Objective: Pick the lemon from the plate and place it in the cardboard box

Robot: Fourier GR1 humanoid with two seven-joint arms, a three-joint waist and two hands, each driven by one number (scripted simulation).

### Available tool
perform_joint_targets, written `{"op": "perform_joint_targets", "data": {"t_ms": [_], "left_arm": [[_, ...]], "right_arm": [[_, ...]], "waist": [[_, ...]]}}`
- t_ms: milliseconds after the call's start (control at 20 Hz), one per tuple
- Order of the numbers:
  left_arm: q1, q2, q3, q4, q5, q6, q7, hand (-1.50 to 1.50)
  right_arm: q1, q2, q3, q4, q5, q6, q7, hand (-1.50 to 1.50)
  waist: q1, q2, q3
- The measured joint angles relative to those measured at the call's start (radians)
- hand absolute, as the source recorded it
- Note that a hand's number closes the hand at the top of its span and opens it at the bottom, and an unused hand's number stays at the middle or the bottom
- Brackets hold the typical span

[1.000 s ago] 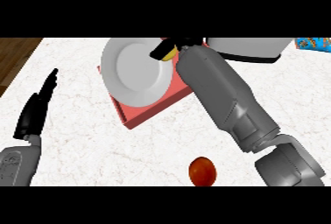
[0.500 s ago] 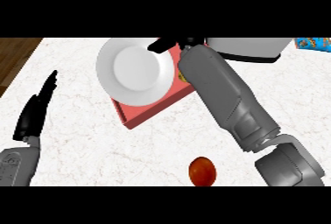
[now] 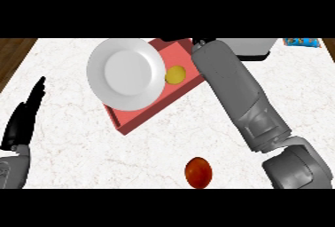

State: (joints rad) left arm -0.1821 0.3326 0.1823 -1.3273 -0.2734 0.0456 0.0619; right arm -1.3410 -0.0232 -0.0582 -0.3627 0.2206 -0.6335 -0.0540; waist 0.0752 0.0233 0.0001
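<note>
The yellow lemon [image 3: 174, 75] lies inside the red box [image 3: 171, 95], just right of the white plate [image 3: 127, 73], which covers the box's left part. The plate has nothing on it. My right forearm [image 3: 239, 95] reaches up across the counter past the box's right corner. Of my right hand [image 3: 198, 41] only a black sliver shows at the forearm's far end, above the lemon and apart from it. My left hand [image 3: 25, 116] rests at the left edge, fingers straight and pointing up, holding nothing.
A red round fruit [image 3: 198, 172] lies on the marble counter near the front, left of my right elbow. A grey-white appliance [image 3: 254, 48] stands at the back right, with a blue packet [image 3: 302, 42] beyond it. The counter's left edge meets dark wood.
The lemon has left my right hand and dropped into the red box beside the plate. The right hand has drawn back toward the top edge. The left hand has not moved.
</note>
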Motion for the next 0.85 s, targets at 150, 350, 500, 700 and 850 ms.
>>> {"op": "perform_joint_targets", "data": {"t_ms": [150, 350, 500, 700, 850], "left_arm": [[0.02, 0.006, 0.015, 0.015, 0.003, 0.002, -0.017, 0.0], [0.042, 0.005, 0.026, 0.018, 0.0, 0.012, -0.028, 0.0], [0.055, -0.004, 0.027, 0.0, -0.005, 0.023, -0.01, 0.0], [0.081, -0.001, 0.042, 0.003, 0.002, 0.019, -0.022, 0.0], [0.097, -0.002, 0.045, -0.01, -0.001, 0.02, -0.023, 0.0]], "right_arm": [[0.042, -0.031, -0.035, -0.009, -0.032, 0.036, -0.06, -1.5], [0.091, -0.088, -0.065, -0.023, -0.054, 0.077, -0.1, -1.5], [0.151, -0.14, -0.065, -0.072, -0.062, 0.134, -0.103, -1.5], [0.25, -0.205, -0.048, -0.177, -0.066, 0.218, -0.079, -1.5], [0.335, -0.262, -0.034, -0.264, -0.076, 0.312, -0.064, -1.5]], "waist": [[-0.025, -0.007, 0.0], [-0.046, -0.014, 0.0], [-0.064, -0.021, 0.0], [-0.08, -0.027, 0.0], [-0.087, -0.03, 0.0]]}}
